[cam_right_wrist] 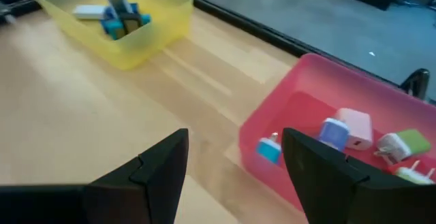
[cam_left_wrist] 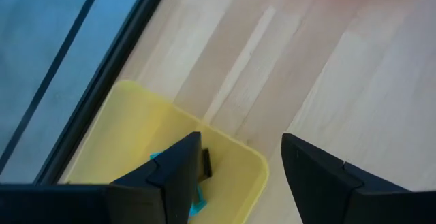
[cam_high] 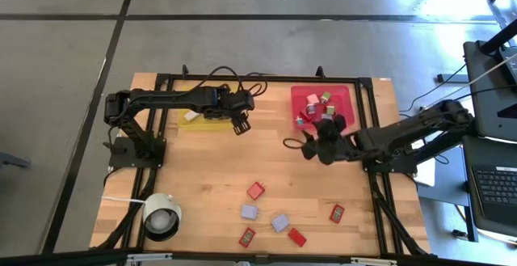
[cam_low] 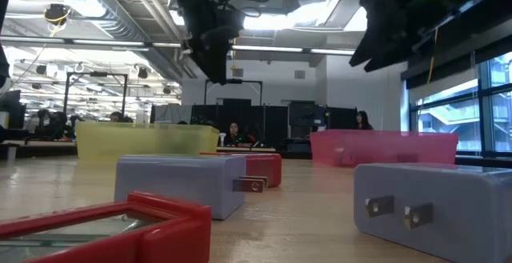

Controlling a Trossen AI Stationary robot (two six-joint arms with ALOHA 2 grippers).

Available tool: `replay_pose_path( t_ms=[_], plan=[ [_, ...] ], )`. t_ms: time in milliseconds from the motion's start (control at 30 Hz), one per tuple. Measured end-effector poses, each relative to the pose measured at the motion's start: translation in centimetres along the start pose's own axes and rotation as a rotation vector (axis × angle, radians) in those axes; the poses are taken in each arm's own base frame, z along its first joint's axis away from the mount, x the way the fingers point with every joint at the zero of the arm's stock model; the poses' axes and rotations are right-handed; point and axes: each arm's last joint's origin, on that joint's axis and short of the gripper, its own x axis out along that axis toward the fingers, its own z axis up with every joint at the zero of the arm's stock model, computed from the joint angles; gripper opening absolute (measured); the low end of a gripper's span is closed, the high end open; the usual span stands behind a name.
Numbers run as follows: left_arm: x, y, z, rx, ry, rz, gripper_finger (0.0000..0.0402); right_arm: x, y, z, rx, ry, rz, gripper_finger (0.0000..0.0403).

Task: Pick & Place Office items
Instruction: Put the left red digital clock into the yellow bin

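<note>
High view: straight down over the whole table (cam_high: 202,169). Low view: at tabletop height, level, close behind lilac plug adapters (cam_low: 180,179), facing the yellow tray (cam_low: 144,141). The left wrist view looks steeply down, the right one slantwise across the table; each shares that yellow tray with the overhead.

- Table (cam_high: 202,169): pale wood, smooth, matt, visible grain.
- Yellow tray (cam_right_wrist: 153,23) and red tray (cam_right_wrist: 300,115): translucent plastic, smooth.
- Office items (cam_low: 180,185): glossy plastic, metal prongs.
</note>
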Motion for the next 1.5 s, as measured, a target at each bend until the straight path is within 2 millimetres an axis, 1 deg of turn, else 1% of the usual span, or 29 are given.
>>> replay_pose_path(
  t_ms=[167,333,433,533,667,767,900,1067,1300,1367,1400,1433,1500],
  plan=[
    [0.0,-0.3,0.4,-0.018,-0.031,-0.066,0.0202,-1.1,1.3,-1.3,0.002,-0.01,0.045,0.024],
    [-0.1,-0.6,1.2,-0.045,-0.1,-0.163,0.0202,-1.3,2.6,-3.2,-0.049,0.014,0.067,0.024],
    [-0.2,-1.0,1.5,-0.048,-0.11,-0.259,0.02,-1.2,3.4,-4.1,-0.079,0.044,0.097,0.024],
    [-0.4,-1.3,1.5,-0.061,-0.099,-0.341,0.0202,-1.3,4.2,-5.3,-0.122,0.172,0.185,0.024],
    [-0.7,-2.1,1.3,-0.042,-0.091,-0.388,0.0203,-2.0,5.0,-6.9,-0.161,0.416,0.337,0.024],
    [-0.9,-2.7,1.1,-0.024,-0.093,-0.4,0.0201,-2.8,5.3,-7.7,-0.085,0.598,0.419,0.024],
    [-1.3,-3.5,0.9,-0.003,-0.094,-0.415,0.0201,-4.1,5.6,-8.6,0.107,0.776,0.415,0.024],
    [-1.7,-4.3,0.6,0.048,-0.102,-0.426,0.0201,-6.4,5.8,-10.0,0.343,0.935,0.34,0.024],
    [-2.1,-5.0,0.4,0.28,-0.154,-0.426,0.0203,-9.1,5.7,-11.6,0.577,1.154,0.186,0.024],
    [-2.1,-5.2,0.4,0.334,-0.166,-0.425,0.0203,-9.6,5.6,-11.9,0.617,1.193,0.136,0.024],
    [-2.2,-5.3,0.3,0.358,-0.171,-0.424,0.0203,-9.8,5.5,-12.0,0.61,1.196,0.13,0.024],
    [-2.2,-5.3,0.3,0.38,-0.176,-0.423,0.0203,-9.9,5.5,-12.1,0.57,1.193,0.151,0.024],
    [-2.1,-5.3,0.3,0.414,-0.191,-0.42,0.0203,-10.0,5.4,-12.1,0.429,1.171,0.243,0.024]
  ],
)
